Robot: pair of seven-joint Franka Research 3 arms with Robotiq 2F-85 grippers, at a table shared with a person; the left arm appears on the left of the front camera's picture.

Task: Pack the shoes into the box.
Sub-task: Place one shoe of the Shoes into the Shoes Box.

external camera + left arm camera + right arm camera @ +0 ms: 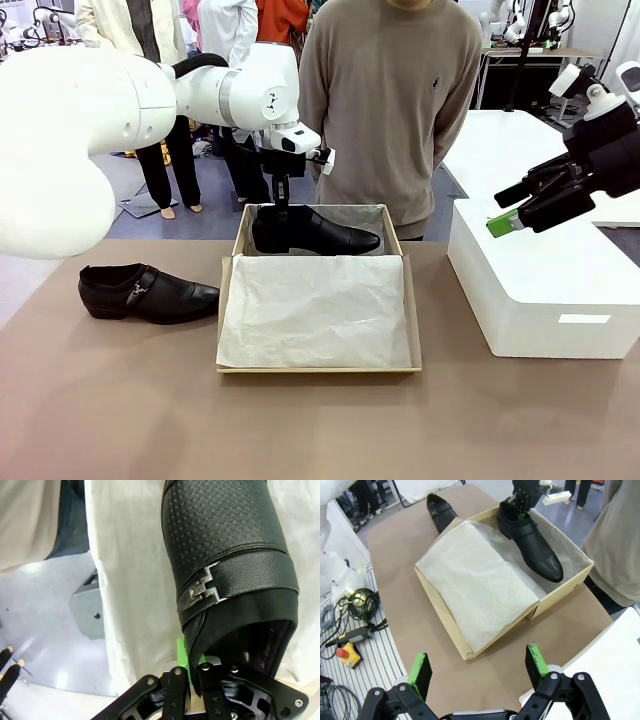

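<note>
At the far left, the loose shoe (148, 292) lies on its sole on the brown table (100, 400), toe pointing toward the box (318, 368), just beside the box's left wall and outside it. Next comes my left claw (281, 205), reaching down over the far left corner of the box. Its fingers are squeezed nearly together on the back rim of the held shoe (318, 232), one green pad (182, 652) pressed to the outside of the leather at the heel opening. From my left wrist I look along that shoe at its strap and small metal buckle (204, 589), with white tissue paper (315, 310) beyond it. The held shoe sits inside the box along its far wall, heel to the left and toe to the right; I cannot tell whether its sole bears fully on the lining. The tissue paper is spread flat across the near part of the box. A person (390, 90) in a tan sweater stands just behind the box. To the right is a white plastic box (540, 290), apart from the cardboard one. Above it hangs my right claw (505, 222), fingers spread wide, with nothing between them.
</note>
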